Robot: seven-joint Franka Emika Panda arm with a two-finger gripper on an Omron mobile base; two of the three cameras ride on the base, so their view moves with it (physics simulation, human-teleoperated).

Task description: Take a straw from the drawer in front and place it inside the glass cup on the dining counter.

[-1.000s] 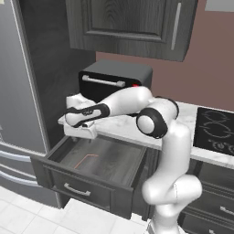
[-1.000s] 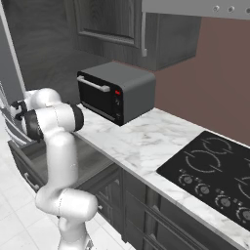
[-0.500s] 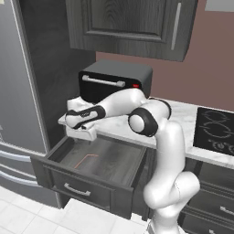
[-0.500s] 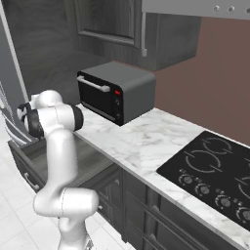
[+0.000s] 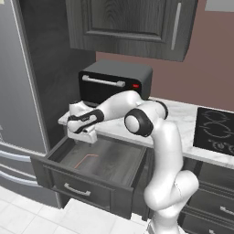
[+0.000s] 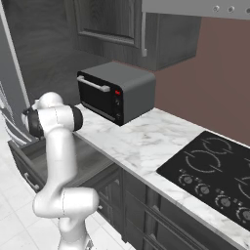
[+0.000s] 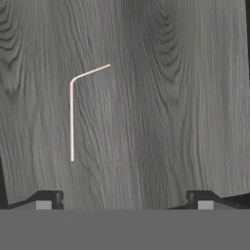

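The drawer (image 5: 86,186) stands pulled open below the small marble worktop. On its wood-grain floor lies the straw (image 5: 85,159), thin, pale pink and bent near one end. In the hand view the straw (image 7: 72,117) sits left of centre on the drawer floor (image 7: 161,107). My gripper (image 5: 84,136) hangs open just above the drawer's back left part, nothing between its fingers; its fingertips (image 7: 47,200) stand wide apart, and the gripper (image 7: 124,202) is apart from the straw. The drawer (image 6: 28,172) also shows behind my arm. The glass cup and the dining counter are out of view.
A black toaster oven (image 5: 114,83) stands on the marble worktop (image 5: 185,116) right behind my arm. A black cooktop (image 6: 215,171) lies to the right. A steel fridge (image 5: 18,114) rises left of the drawer, dark cabinets (image 5: 132,23) hang overhead.
My hand has sunk a little toward the open drawer, and the elbow has swung forward and left. The straw and drawer have not moved.
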